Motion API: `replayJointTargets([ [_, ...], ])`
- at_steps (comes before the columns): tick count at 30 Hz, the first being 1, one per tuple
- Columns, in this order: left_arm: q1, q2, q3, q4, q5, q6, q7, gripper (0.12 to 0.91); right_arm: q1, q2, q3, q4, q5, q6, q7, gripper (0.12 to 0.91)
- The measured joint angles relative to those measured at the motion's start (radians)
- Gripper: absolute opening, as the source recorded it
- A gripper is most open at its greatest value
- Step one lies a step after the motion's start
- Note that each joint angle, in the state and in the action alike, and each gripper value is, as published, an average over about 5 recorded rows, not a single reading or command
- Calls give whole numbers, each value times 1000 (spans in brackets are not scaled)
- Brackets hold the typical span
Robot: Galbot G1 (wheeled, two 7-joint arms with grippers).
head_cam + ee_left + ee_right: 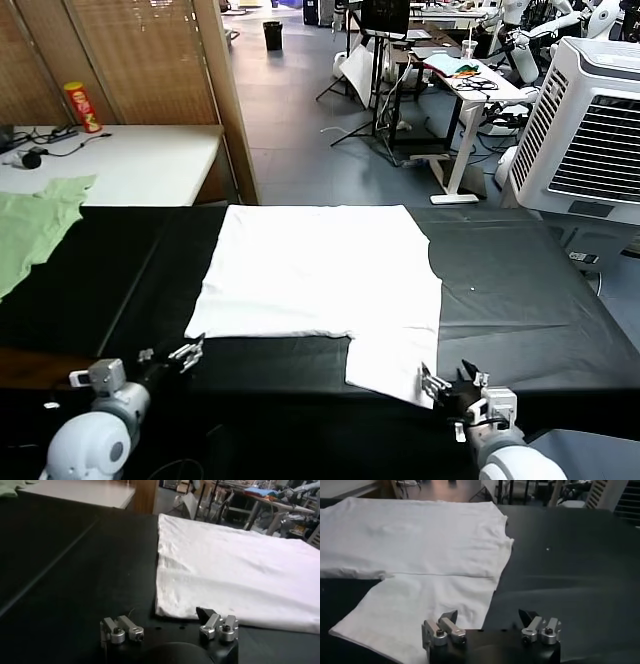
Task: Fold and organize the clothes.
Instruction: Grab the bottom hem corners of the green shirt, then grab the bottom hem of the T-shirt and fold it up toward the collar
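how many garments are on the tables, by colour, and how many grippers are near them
white T-shirt: 1
pale green garment: 1
grippers: 2, the left gripper and the right gripper, both open, at the near edge of the black table
total: 4

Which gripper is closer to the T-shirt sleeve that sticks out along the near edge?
Right. The right gripper, open, sits at that sleeve's near corner. The left gripper, also open, is off the white T-shirt's opposite near corner, farther from the sleeve.
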Motion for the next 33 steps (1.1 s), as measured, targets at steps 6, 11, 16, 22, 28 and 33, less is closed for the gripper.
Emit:
replayJointTargets([
  [6, -3, -8, 13, 10, 4, -12, 4, 405, -3, 5, -12, -6, -15, 9, -4, 376],
  [11, 7, -10, 20, -6, 13, -13, 7, 160, -14, 5, -2, 1, -15, 21, 4, 135],
  [16, 20, -12, 20, -33, 31, -13, 2, 127, -43, 4, 16, 42, -13, 20, 25, 122],
  [22, 74, -26, -10, -96, 35, -9, -20, 127, -113, 1, 41, 120, -14, 19, 48, 122],
  [28, 174, -26, -54, -184, 29, -19, -25, 127, -200, 5, 52, 188, -14, 25, 57, 122],
  [33, 261, -32, -91, -244, 14, -42, -27, 127, -201, -4, 63, 190, 3, 62, 49, 122],
])
